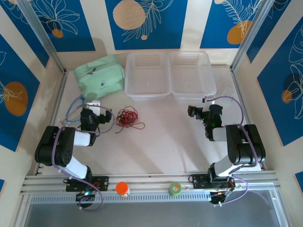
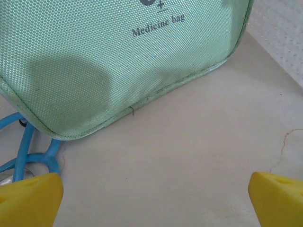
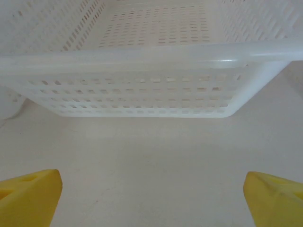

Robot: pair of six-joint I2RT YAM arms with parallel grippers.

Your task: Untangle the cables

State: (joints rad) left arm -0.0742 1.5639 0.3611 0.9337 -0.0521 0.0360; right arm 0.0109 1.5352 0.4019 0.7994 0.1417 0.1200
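Far left of the table [image 1: 156, 146]: blue-grey looped cord [image 1: 72, 109], partly under the near corner of the green bag.

Left gripper [image 2: 154, 201]: jaws spread wide, nothing between them. The yellow fingertips [image 2: 28, 198] sit at the bottom corners of the wrist view with bare tabletop in the gap. It faces the near edge of the mint-green "Medicine bag" [image 2: 118, 61], close to it but apart.

The cables [image 1: 128, 117]: one small tangled clump of red and black wire lies on the open table just right of the left gripper and nearer than the bag. From above it looks close to the fingers; I cannot tell if it touches them. The clump is off to the side of the jaws, not between them. A thin reddish strand [image 2: 283, 146] curls in at the right edge of the left wrist view, above the right fingertip.

Centre to right, far side: two white perforated baskets [image 1: 147, 75] side by side.

Right gripper [image 3: 151, 198]: jaws also spread wide and holding nothing, low over the table. It faces the near wall of the right-hand basket [image 3: 142, 94], well apart from the clump.
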